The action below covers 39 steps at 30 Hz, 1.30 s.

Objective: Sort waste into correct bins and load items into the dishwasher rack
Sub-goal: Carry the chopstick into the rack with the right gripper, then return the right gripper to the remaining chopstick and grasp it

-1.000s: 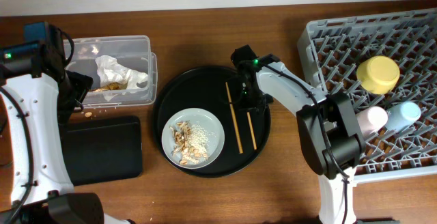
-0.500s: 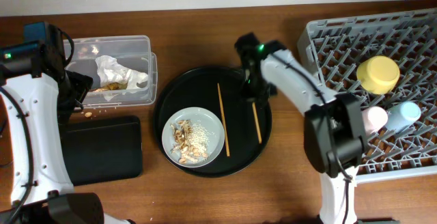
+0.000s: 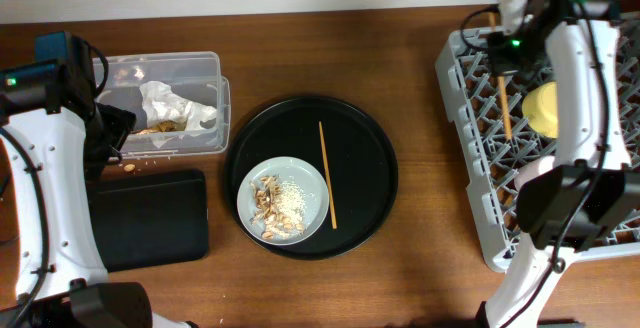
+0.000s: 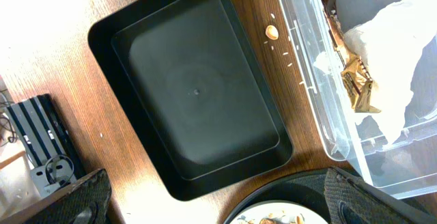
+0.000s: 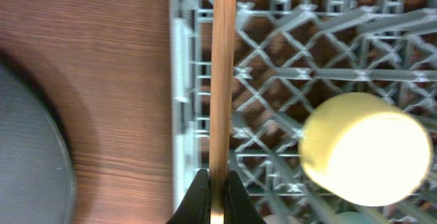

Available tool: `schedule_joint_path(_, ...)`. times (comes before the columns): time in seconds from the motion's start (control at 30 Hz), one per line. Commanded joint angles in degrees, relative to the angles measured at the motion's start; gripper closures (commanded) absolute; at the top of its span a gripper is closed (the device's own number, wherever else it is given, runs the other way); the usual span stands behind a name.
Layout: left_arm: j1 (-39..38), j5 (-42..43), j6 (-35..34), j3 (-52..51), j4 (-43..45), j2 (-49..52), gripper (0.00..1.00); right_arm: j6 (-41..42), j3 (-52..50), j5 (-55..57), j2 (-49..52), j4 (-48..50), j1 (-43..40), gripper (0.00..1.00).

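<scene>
My right gripper (image 3: 500, 46) (image 5: 216, 190) is shut on one wooden chopstick (image 3: 503, 98) (image 5: 222, 80) and holds it over the left part of the grey dishwasher rack (image 3: 470, 148) (image 5: 273, 60), beside the yellow bowl (image 3: 548, 108) (image 5: 365, 157). The other chopstick (image 3: 326, 173) lies on the round black tray (image 3: 370, 183). The pale grey plate (image 3: 305, 208) holds tan food scraps (image 3: 270, 203). The white wrapper (image 3: 175, 103) (image 4: 389, 60) lies in the clear tub (image 3: 210, 68) (image 4: 307, 80). My left gripper (image 3: 110, 133) (image 4: 218, 203) is open and empty above the shallow black tray (image 3: 150, 218) (image 4: 198, 94). The cups are partly hidden by my right arm.
One tan scrap (image 4: 272, 32) and a few crumbs lie on the wooden table between the tub and the shallow black tray. The round black tray sits mid-table. The rack fills the right side. A black device (image 4: 37, 135) stands at the table's left edge.
My right gripper lifted one chopstick off the round tray and carried it right and back, over the rack. The other chopstick shifted left on the tray. The left arm has not moved.
</scene>
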Motion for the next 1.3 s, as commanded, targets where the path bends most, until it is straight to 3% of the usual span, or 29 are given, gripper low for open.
schedule_joint_path(0.0, 0.42, -1.01, -0.55, -0.07, -0.07, -1.44, 0.01, -5.64, -0.83, -5.18, 1.33, 1.05, -1.84, 0.96)
schedule_joint_path(0.23, 0.42, -1.01, -0.55, -0.07, -0.07, -1.44, 0.01, -5.38, -1.31, -5.81, 5.97, 3.21, -1.57, 0.96)
schedule_joint_path(0.43, 0.42, -1.01, -0.55, -0.07, -0.07, -1.44, 0.01, -4.11, -1.29, -5.77, 6.73, 3.19, -1.29, 0.73)
schedule_joint_path(0.7, 0.42, -1.01, -0.55, -0.07, -0.07, -1.44, 0.01, -1.88, -0.26, -11.78, 4.46, -1.86, 0.98, 0.68)
schedule_joint_path(0.8, 0.42, -1.01, -0.55, -0.07, -0.07, -1.44, 0.01, 0.96, -0.11, -13.29, 1.81, -4.28, 5.51, 0.58)
schedule_joint_path(0.87, 0.42, -1.01, -0.55, -0.07, -0.07, -1.44, 0.01, 3.82, -0.13, -13.25, 1.44, -6.62, 11.08, 0.32)
schedule_joint_path(0.93, 0.42, -1.01, -0.55, -0.07, -0.07, -1.44, 0.01, 7.56, -0.87, -11.89, 1.90, -7.17, 15.78, 0.21)
schedule_joint_path(1.13, 0.42, -1.01, -0.55, -0.07, -0.07, -1.44, 0.01, 26.69, -8.72, -4.42, 2.47, 1.70, 30.27, 0.27)
schedule_joint_path(1.27, 0.42, -1.01, -0.55, -0.07, -0.07, -1.44, 0.01, 31.21, -16.55, -1.18, 2.47, 9.84, 35.39, 0.36)
